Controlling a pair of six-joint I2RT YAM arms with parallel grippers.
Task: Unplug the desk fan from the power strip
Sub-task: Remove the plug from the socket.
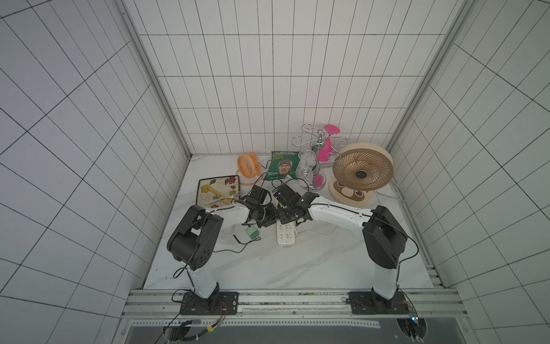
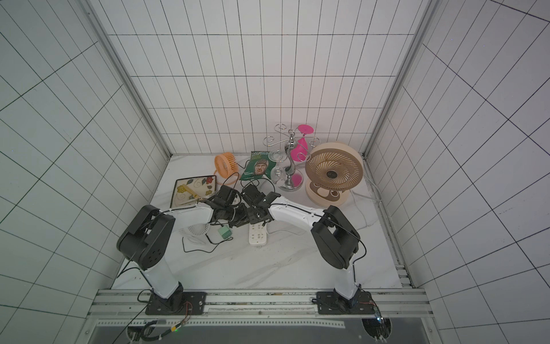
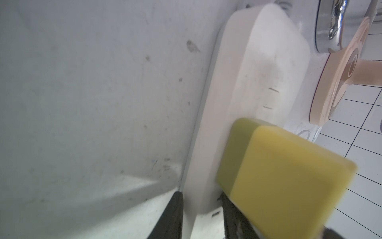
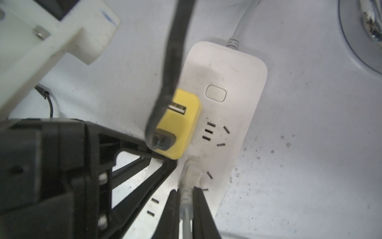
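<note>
Checking wrist cams: right gripper jaws pinch the white plug seated in the strip, just beside a yellow adapter. —A
Left gripper? —B
Jaws straddle the strip's long edge; gripping or loose, can't tell. —A
Top views? —B
Both show the strip mid-table, far end hidden under both wrists. Beige fan and rack behind. —A

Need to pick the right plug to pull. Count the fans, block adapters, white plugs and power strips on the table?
Fans: 3 (orange fan, beige fan, white fan, partly under the left arm)
Block adapters: 2 (yellow adapter, green adapter)
White plug: 1
Power strip: 1
Total: 7
</note>
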